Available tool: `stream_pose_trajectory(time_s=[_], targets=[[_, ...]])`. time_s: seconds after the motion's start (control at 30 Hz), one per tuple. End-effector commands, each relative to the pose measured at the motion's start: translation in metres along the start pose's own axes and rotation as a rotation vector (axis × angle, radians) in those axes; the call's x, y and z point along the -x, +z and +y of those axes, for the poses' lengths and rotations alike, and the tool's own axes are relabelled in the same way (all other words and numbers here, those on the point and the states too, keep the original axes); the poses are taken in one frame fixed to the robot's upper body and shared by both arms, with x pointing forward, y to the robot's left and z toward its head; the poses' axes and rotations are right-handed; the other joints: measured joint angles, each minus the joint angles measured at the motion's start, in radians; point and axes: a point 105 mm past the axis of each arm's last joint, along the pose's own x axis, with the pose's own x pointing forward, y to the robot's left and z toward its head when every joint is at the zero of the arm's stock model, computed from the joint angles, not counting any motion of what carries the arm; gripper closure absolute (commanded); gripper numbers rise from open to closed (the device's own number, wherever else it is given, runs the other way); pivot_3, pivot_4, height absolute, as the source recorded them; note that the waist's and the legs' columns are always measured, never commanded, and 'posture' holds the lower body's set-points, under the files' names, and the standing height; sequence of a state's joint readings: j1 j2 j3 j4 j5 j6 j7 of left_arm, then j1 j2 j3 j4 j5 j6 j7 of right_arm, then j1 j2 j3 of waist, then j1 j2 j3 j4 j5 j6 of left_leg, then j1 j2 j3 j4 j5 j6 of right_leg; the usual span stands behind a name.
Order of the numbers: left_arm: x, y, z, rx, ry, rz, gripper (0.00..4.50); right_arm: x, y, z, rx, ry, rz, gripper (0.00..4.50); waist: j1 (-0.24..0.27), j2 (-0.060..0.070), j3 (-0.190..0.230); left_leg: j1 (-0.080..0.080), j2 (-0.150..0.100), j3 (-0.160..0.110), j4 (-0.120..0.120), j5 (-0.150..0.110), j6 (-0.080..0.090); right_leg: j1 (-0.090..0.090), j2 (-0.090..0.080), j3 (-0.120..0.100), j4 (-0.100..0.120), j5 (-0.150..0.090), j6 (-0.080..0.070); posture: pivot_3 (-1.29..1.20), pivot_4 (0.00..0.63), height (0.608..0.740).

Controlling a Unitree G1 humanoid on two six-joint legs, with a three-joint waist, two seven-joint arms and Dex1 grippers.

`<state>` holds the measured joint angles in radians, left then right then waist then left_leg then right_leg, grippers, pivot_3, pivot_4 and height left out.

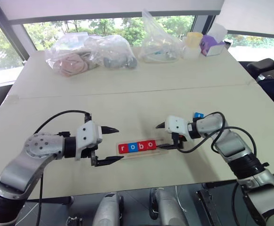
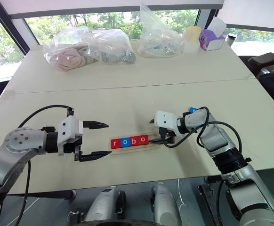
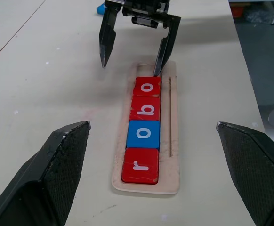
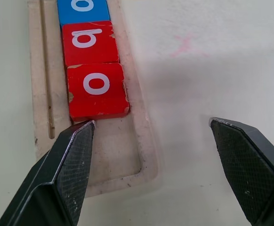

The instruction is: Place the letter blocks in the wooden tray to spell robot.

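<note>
Letter blocks r, o, b, o (image 1: 137, 146) sit in the wooden tray (image 3: 171, 141) near the tabletop's front edge; end slot empty. Remaining blue block (image 1: 198, 115) lies behind the right claw (image 1: 166, 136). Both claws wide, empty; left claw (image 1: 109, 145).

Pale cream table (image 1: 141, 94) spans frame, seam line across middle. Wooden tray (image 1: 141, 151) lies lower centre of frame, flat on table, four letter blocks (image 1: 137, 146) in its groove reading r, o, b, o. Loose blue block (image 1: 198, 114) right of centre, apart from tray. Along upper edge: clear plastic bags (image 1: 87, 54) upper left, another bag (image 1: 160, 44) upper centre, yellow cup (image 1: 193, 40) and purple box (image 1: 212, 46) upper right.
</note>
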<state>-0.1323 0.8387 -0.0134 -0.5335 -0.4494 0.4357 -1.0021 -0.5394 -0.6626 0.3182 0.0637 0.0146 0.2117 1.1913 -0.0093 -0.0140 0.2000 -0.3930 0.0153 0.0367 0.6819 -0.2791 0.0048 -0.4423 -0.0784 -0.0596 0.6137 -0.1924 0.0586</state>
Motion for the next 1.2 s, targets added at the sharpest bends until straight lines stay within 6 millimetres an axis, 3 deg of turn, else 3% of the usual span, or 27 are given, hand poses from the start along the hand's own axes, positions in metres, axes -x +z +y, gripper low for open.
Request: stream_pose_trajectory(time_s=[0.03,0.2,0.43,0.5,0.57,0.67,0.83,1.2], targets=[[0.0,0.01,-0.001,-0.032,-0.002,-0.025,0.0,0.001,0.015,-0.003,0.057,-0.003,-0.027,0.52,0.0,0.0,0.0,0.0,0.0,0.0,0.0,0.0,0.0,0.0,0.0,0.0,0.0,0.0,0.0,0.0,0.15,0.74],[0.0,0.01,-0.001,-0.032,-0.004,-0.028,0.0,0.015,0.014,-0.015,0.067,-0.056,-0.001,0.52,0.0,0.0,0.0,0.0,0.0,0.0,0.0,0.0,0.0,0.0,0.0,0.0,0.0,0.0,0.0,0.0,0.15,0.74],[-0.004,0.01,0.0,-0.035,-0.009,-0.039,0.0,0.06,0.02,-0.041,-0.046,-0.25,-0.035,0.52,0.005,0.0,0.0,0.0,0.0,0.0,0.0,0.0,0.0,0.0,0.0,0.0,-0.001,0.0,0.0,0.0,0.15,0.74],[-0.006,0.009,0.0,-0.034,-0.009,-0.047,0.0,0.074,0.011,-0.058,-0.17,-0.431,-0.049,0.52,0.005,0.0,0.0,0.0,0.0,0.0,0.0,0.0,0.0,0.0,0.0,0.0,-0.001,0.0,0.0,0.0,0.15,0.74],[-0.008,0.009,-0.001,-0.035,-0.012,-0.052,0.0,0.087,-0.011,-0.071,-0.278,-0.622,0.002,0.52,0.005,0.0,0.0,0.0,0.0,0.0,0.0,0.0,0.0,0.0,0.0,0.0,0.0,0.0,0.0,0.0,0.15,0.74],[-0.01,0.008,-0.001,-0.038,-0.018,-0.056,0.0,0.102,-0.041,-0.077,-0.452,-0.86,0.078,0.52,0.005,0.0,0.0,-0.001,0.0,0.0,0.0,0.0,0.0,0.0,0.0,0.0,0.0,0.001,-0.001,0.0,0.15,0.74],[-0.013,0.008,0.001,-0.044,-0.027,-0.067,0.0,0.11,-0.071,-0.064,-0.751,-1.102,0.156,0.52,0.001,0.0,0.0,-0.002,0.0,0.0,-0.001,0.0,0.0,-0.002,0.0,0.0,0.0,0.001,-0.002,0.0,0.15,0.74],[-0.018,0.01,0.005,-0.055,-0.041,-0.077,0.0,0.082,-0.084,-0.056,-1.102,-1.219,0.143,0.52,-0.004,0.0,0.0,-0.002,0.0,0.0,-0.001,0.0,0.0,-0.002,0.0,0.0,0.0,0.0,0.0,0.0,0.15,0.74]])
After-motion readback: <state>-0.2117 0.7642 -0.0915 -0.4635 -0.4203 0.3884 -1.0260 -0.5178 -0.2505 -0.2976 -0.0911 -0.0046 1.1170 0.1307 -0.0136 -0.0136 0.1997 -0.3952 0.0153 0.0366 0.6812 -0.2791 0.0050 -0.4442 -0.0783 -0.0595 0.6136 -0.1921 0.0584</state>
